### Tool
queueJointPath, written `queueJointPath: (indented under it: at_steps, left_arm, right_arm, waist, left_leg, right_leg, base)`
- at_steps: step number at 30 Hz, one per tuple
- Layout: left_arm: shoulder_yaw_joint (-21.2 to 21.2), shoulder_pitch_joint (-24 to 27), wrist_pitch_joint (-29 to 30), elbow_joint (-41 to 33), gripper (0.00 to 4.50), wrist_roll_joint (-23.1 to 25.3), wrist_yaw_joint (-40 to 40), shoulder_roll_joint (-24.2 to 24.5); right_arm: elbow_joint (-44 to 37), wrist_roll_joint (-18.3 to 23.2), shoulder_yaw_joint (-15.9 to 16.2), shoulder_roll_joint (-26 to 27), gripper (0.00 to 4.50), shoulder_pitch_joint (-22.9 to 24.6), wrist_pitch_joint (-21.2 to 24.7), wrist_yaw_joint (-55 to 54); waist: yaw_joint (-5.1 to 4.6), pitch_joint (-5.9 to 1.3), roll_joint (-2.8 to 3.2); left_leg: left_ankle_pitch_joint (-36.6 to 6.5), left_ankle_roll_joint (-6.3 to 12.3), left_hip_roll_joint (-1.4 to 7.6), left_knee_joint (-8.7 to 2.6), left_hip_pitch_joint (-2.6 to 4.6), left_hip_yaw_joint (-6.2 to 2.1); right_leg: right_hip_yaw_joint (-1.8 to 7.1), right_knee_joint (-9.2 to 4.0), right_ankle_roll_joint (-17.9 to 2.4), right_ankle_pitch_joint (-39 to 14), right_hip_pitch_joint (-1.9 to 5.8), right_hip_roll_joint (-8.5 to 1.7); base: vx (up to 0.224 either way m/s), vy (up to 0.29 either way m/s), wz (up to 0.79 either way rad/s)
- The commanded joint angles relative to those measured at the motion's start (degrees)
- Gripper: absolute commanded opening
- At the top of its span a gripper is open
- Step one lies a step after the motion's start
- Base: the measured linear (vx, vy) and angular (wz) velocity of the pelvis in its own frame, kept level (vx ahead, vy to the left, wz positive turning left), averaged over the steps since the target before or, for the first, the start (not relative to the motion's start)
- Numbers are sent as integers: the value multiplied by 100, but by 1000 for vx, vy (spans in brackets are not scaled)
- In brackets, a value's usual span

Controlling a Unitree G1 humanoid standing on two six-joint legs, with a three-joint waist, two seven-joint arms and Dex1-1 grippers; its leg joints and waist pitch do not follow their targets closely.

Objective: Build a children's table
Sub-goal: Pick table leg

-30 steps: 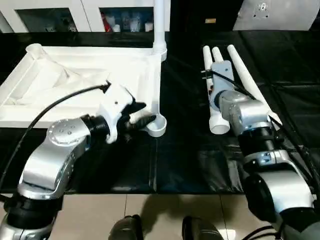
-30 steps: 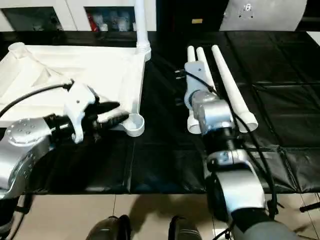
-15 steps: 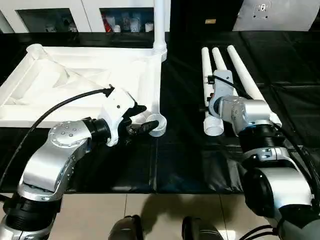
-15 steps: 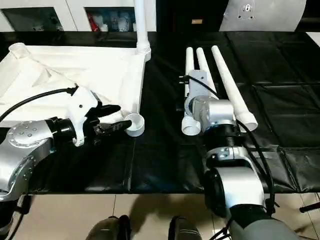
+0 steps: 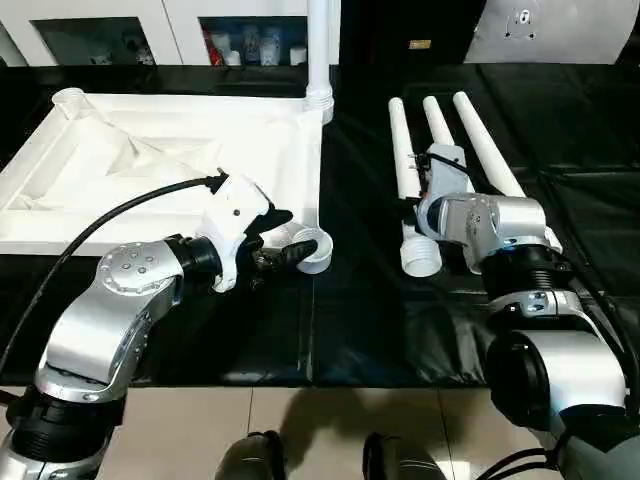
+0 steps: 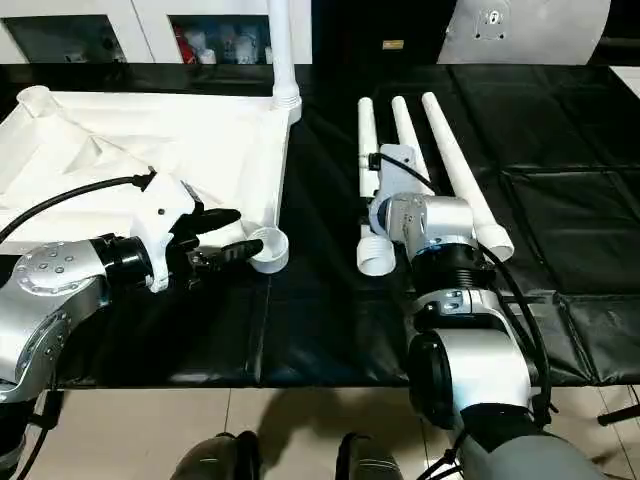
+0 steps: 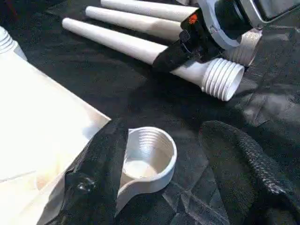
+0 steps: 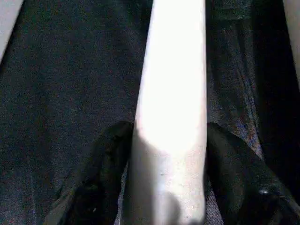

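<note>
Table top (image 5: 150, 170) lies underside up on the black mat (image 5: 360, 320), on the robot's left; one leg (image 5: 319, 45) already stands upright in its far right corner socket. The near right socket (image 5: 312, 250) is empty, its threaded mouth facing up. Left gripper (image 5: 290, 237) straddles this socket: one finger (image 7: 101, 173) lies against the rim on the top's side, the other finger (image 7: 243, 164) stands clear on the mat side, so the jaws are parted and clamp nothing. Three loose legs lie side by side on the mat to the right, long axes running away from the robot, thick threaded ends nearest it. Right gripper (image 8: 164, 178) grasps the innermost loose leg (image 5: 405, 175) near its thick end, one finger (image 8: 101, 173) on each flank, apparently touching. The threaded end (image 7: 224, 79) lies well to the right of the empty socket, with bare mat between. The coming move presumably turns on this: the right arm must carry the leg leftward and tip it upright, thread downward, over the socket that the left gripper steadies.
</note>
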Motion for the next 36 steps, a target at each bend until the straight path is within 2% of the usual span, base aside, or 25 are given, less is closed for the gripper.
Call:
queueJointPath:
  at_steps: [1, 5, 8, 9, 12, 18, 20, 21, 22, 24, 25, 26, 27, 28, 29, 30, 31, 32, 33, 34, 35, 36]
  left_arm:
    - [-77, -29, 7, 12, 286, 37, 28, 34]
    - [-86, -62, -3, 32, 286, 39, 42, 27]
    - [-89, -71, -13, 42, 286, 24, 57, 37]
    - [-89, -67, -21, 45, 286, 19, 59, 42]
    - [-84, -57, -32, 48, 286, 9, 58, 47]
    - [-13, -147, -95, 157, 286, 57, 251, -78]
    - [168, -289, -135, 293, 286, 37, 552, -320]
    - [194, -308, -139, 309, 286, 31, 591, -352]
    - [314, -466, -220, 482, 286, 78, 853, -524]
    - [422, -611, -286, 642, 286, 131, 1111, -683]
    - [422, -611, -286, 642, 286, 131, 1111, -683]
    - [632, -855, -239, 877, 286, 79, 1472, -957]
    - [632, -855, -239, 877, 286, 79, 1472, -957]
    - [759, -998, -180, 1003, 286, -6, 1636, -1110]
    - [835, -1101, -122, 1087, 286, -98, 1683, -1200]
    - [1022, -1410, 13, 1316, 286, -370, 1761, -1442]
    - [1027, -1423, 17, 1325, 286, -381, 1761, -1451]
    - [1052, -1504, 32, 1372, 286, -452, 1751, -1501]
    - [1186, -1678, 156, 1442, 286, -673, 1815, -1675]
    - [1186, -1678, 156, 1442, 286, -673, 1815, -1675]
    - [1403, -1952, 326, 1494, 286, -1092, 1887, -1956]
    - [1484, -2053, 392, 1507, 286, -1262, 1902, -2063]
  right_arm:
    - [-33, 94, -4, 3, 226, 71, 103, 35]
    - [-61, 73, 46, 4, 193, 114, 57, 88]
    - [-82, 86, 44, 12, 186, 137, 61, 84]
    - [-110, 88, 43, 17, 186, 151, 72, 84]
    - [-211, 114, 7, 30, 185, 186, 101, 65]
    - [-612, 320, -133, 88, 184, 325, -201, 203]
    - [-1143, 660, -421, 207, 184, 507, -713, 393]
    - [-1208, 706, -463, 224, 184, 531, -789, 418]
    - [-1467, 872, -566, 275, 184, 640, -1341, 674]
    - [-1647, 928, -595, 286, 184, 720, -1654, 798]
    - [-1647, 928, -595, 286, 184, 720, -1654, 798]
    - [-1808, 1096, -667, 274, 184, 778, -1777, 1018]
    - [-1808, 1096, -667, 274, 184, 778, -1777, 1018]
    - [-1937, 1205, -648, 253, 184, 833, -1736, 1241]
    - [-2090, 1356, -622, 250, 184, 903, -1679, 1522]
    - [-2592, 1911, -580, 256, 184, 1121, -1423, 2409]
    - [-2616, 1941, -581, 257, 184, 1131, -1407, 2449]
    - [-2765, 2152, -596, 268, 184, 1191, -1302, 2699]
    - [-2973, 2487, -592, 276, 184, 1313, -1287, 3103]
    - [-2973, 2487, -592, 276, 184, 1313, -1287, 3103]
    - [-3123, 2779, -573, 252, 184, 1436, -1188, 3438]
    - [-3166, 2864, -565, 242, 184, 1473, -1151, 3541]
  waist:
    - [24, -617, -13]
    - [32, -633, -20]
    - [39, -633, -17]
    - [45, -643, 6]
    - [56, -647, -1]
    - [102, -660, -7]
    - [123, -685, -4]
    - [125, -686, -2]
    - [141, -696, 1]
    - [151, -707, -8]
    - [147, -705, -4]
    - [149, -706, -14]
    - [153, -706, -10]
    - [162, -707, -42]
    - [179, -711, -31]
    - [169, -700, -42]
    - [204, -715, -36]
    - [199, -720, -57]
    - [200, -729, -65]
    - [202, -724, -68]
    - [215, -706, -103]
    - [213, -703, -104]
  left_leg:
    - [-516, 103, 312, -333, 151, -119]
    - [-514, 98, 312, -326, 145, -120]
    - [-606, 45, 311, -323, 151, -118]
    - [-615, 28, 313, -320, 155, -124]
    - [-702, -35, 314, -321, 153, -125]
    - [-777, -77, 316, -315, 158, -122]
    - [-739, -65, 317, -307, 160, -123]
    - [-736, -45, 318, -303, 152, -121]
    - [-700, 1, 318, -303, 145, -120]
    - [-640, 33, 316, -293, 142, -130]
    - [-618, 53, 315, -297, 132, -131]
    - [-607, 88, 305, -284, 142, -116]
    - [-617, 103, 297, -275, 144, -112]
    - [-596, 113, 305, -284, 138, -120]
    - [-575, 151, 303, -282, 134, -128]
    - [-614, 216, 269, -275, 119, -105]
    - [-653, 275, 285, -262, 150, -108]
    - [-495, 365, 303, -279, 89, -152]
    - [-441, 430, 309, -269, 96, -153]
    - [-471, 453, 312, -261, 99, -145]
    - [-479, 487, 309, -259, 101, -135]
    - [-482, 497, 292, -247, 95, -120]
  right_leg:
    - [283, -317, -1382, -673, 347, -455]
    - [282, -310, -1385, -683, 354, -458]
    - [284, -323, -1364, -812, 347, -456]
    - [281, -313, -1362, -820, 350, -456]
    - [284, -324, -1307, -910, 345, -456]
    - [297, -327, -1240, -935, 335, -458]
    - [296, -314, -1222, -872, 342, -461]
    - [299, -318, -1227, -837, 344, -464]
    - [288, -319, -1234, -760, 342, -459]
    - [283, -303, -1251, -685, 354, -459]
    - [277, -295, -1260, -661, 357, -445]
    - [282, -314, -1262, -693, 352, -440]
    - [282, -323, -1275, -710, 354, -444]
    - [281, -325, -1273, -717, 364, -451]
    - [278, -322, -1273, -696, 369, -451]
    - [276, -347, -1249, -690, 387, -430]
    - [287, -351, -1246, -661, 383, -448]
    - [269, -311, -1293, -524, 413, -462]
    - [258, -307, -1342, -465, 400, -471]
    - [262, -325, -1376, -497, 394, -482]
    - [259, -354, -1427, -662, 386, -485]
    - [258, -361, -1431, -718, 393, -480]
  base:
    - [0, 0, 0]
    - [0, 0, 0]
    - [0, 0, 0]
    - [0, 0, 0]
    - [0, 0, 0]
    - [0, 0, 0]
    - [0, 0, 0]
    - [0, 0, 0]
    - [0, 0, 0]
    - [0, 0, 0]
    - [0, 0, 0]
    - [0, 0, 0]
    - [0, 0, 0]
    - [0, 0, 0]
    - [0, 0, 0]
    - [0, 0, 0]
    - [0, 0, 0]
    - [0, 0, 0]
    - [0, 0, 0]
    - [0, 0, 0]
    - [0, 0, 0]
    - [0, 0, 0]
